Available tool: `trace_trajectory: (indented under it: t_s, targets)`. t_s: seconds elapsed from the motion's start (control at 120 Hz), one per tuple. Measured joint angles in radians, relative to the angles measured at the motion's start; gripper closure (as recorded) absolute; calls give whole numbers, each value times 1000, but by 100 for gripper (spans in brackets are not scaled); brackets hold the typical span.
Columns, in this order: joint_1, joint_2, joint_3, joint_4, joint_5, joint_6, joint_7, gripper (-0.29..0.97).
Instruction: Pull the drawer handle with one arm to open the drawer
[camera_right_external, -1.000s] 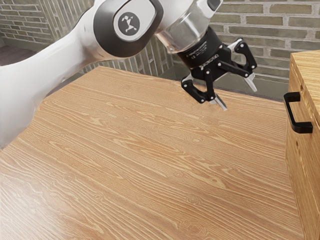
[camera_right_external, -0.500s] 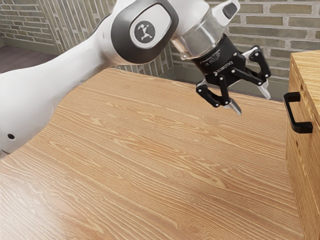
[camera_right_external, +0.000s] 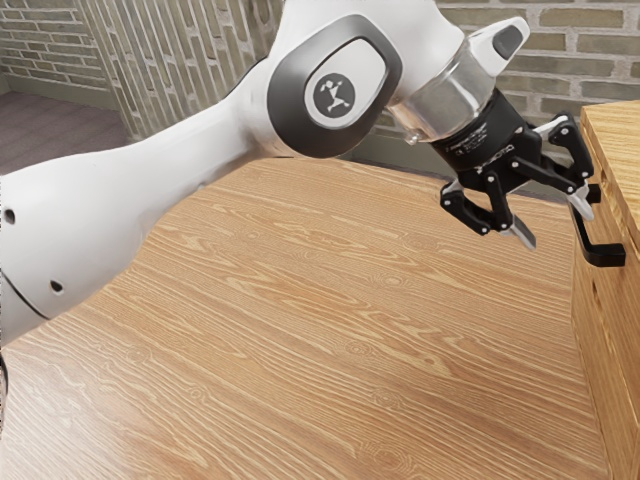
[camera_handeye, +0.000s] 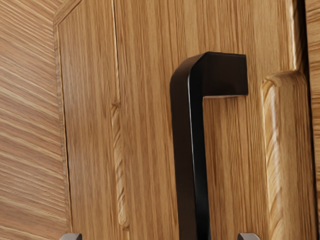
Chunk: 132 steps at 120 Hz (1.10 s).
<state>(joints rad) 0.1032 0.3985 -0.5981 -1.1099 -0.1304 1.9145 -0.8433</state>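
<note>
A light wooden drawer cabinet (camera_right_external: 608, 330) stands at the exterior view's right edge. A black bar handle (camera_right_external: 598, 243) juts from its drawer front. My black gripper (camera_right_external: 554, 221) hangs open just left of the handle, fingers spread, the far finger close to the handle's upper end and nothing held between them. In the wrist view the handle (camera_handeye: 189, 150) runs straight ahead of my hand, lying between my two grey fingertips (camera_handeye: 71, 236). The drawer front (camera_handeye: 90, 125) looks flush with the cabinet face around it.
A wooden tabletop (camera_right_external: 300, 320) spreads under my arm. A brick wall (camera_right_external: 560, 40) and slatted panel (camera_right_external: 180, 60) stand behind it. My white arm (camera_right_external: 200, 190) reaches in from the exterior view's left.
My arm has carried the open gripper to the exterior view's right and slightly down, from mid-table up to the drawer handle. The finger spread looks unchanged.
</note>
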Motion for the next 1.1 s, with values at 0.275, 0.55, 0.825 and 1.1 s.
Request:
trace_trajectory:
  t_s: [0.275,0.55,0.825,1.1]
  targets:
    - [-3,17,0,-14,-1,25,9,34]
    - [-2,18,2,-23,-1,32,14,44]
    - [14,2,8,-40,-2,33,17,52]
    - [54,-66,8,-129,-8,33,20,55]
